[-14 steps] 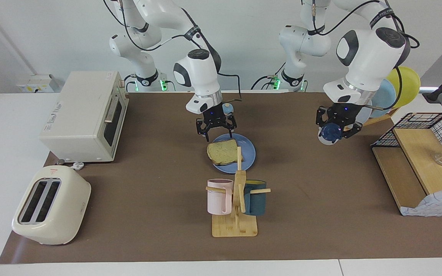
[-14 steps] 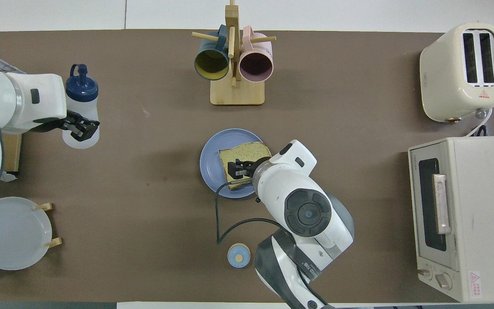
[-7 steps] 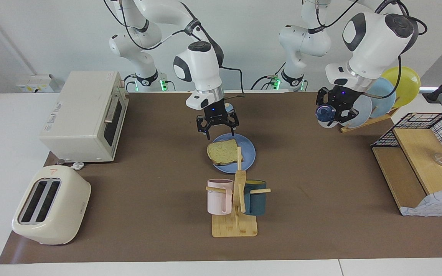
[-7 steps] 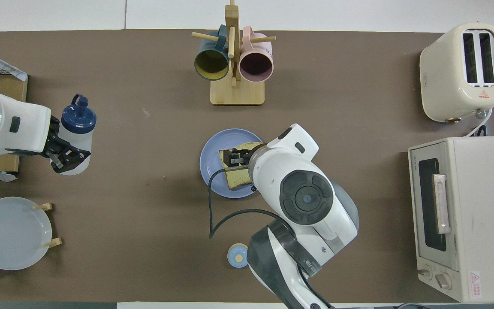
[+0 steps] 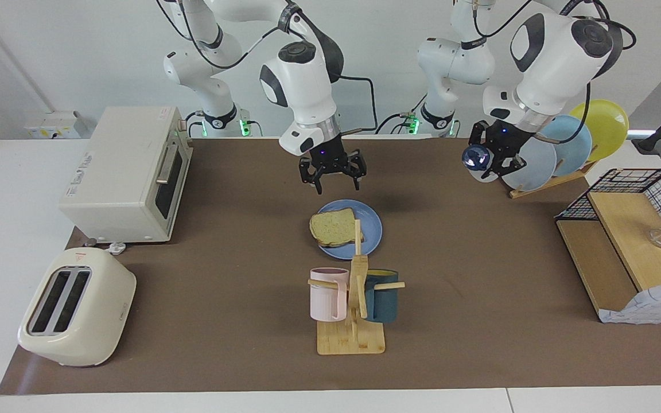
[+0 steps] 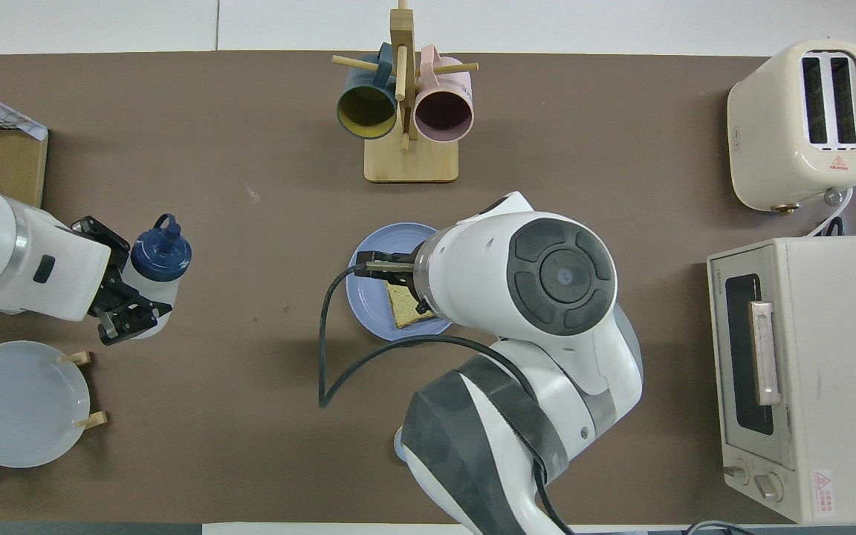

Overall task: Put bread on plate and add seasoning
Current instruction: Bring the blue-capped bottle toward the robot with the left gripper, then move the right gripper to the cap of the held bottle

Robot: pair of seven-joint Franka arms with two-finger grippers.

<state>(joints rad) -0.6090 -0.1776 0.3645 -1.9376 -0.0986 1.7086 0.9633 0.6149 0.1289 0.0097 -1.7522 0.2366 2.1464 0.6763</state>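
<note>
The bread (image 5: 333, 226) lies flat on the blue plate (image 5: 372, 232) in the middle of the table, just nearer to the robots than the mug rack. My right gripper (image 5: 338, 183) hangs open and empty in the air above the plate's robot-side edge. In the overhead view the right arm covers part of the plate (image 6: 367, 293), and only a corner of the bread (image 6: 404, 306) shows. My left gripper (image 5: 496, 159) is shut on the seasoning (image 5: 475, 156), a white bottle with a navy cap (image 6: 160, 251). It holds the bottle tilted in the air beside the plate rack.
A toaster (image 5: 78, 312) and a toaster oven (image 5: 127, 172) stand at the right arm's end. The wooden mug rack (image 5: 353, 298) holds two mugs. A rack of plates (image 5: 563, 152) and a wire shelf (image 5: 629, 241) stand at the left arm's end.
My right gripper has risen, open, away from the bread on the plate. My left gripper has lifted the seasoning higher and carried it toward the plate rack, tilting it.
</note>
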